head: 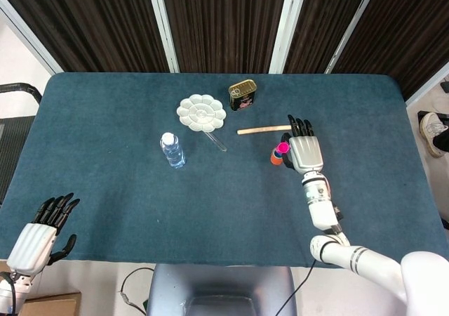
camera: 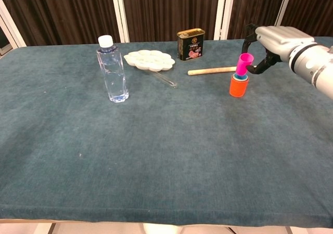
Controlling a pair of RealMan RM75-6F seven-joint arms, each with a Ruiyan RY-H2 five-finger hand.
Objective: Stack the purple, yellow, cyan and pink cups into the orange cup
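Right hand (camera: 274,39) fingers (camera: 252,36) clamp the pink cup (camera: 244,65), its base inside the orange cup (camera: 239,87).

You have three cups showing: one pink cup (camera: 244,64), one cyan cup (camera: 239,77) whose rim alone shows, and one orange cup (camera: 238,87). You also have one water bottle (camera: 112,70), one white palette (camera: 149,60), one tin can (camera: 191,44), one wooden stick (camera: 211,70) and one clear tube (camera: 165,79). Two hands are in view, the left hand (head: 41,232) and the right hand (camera: 273,42).
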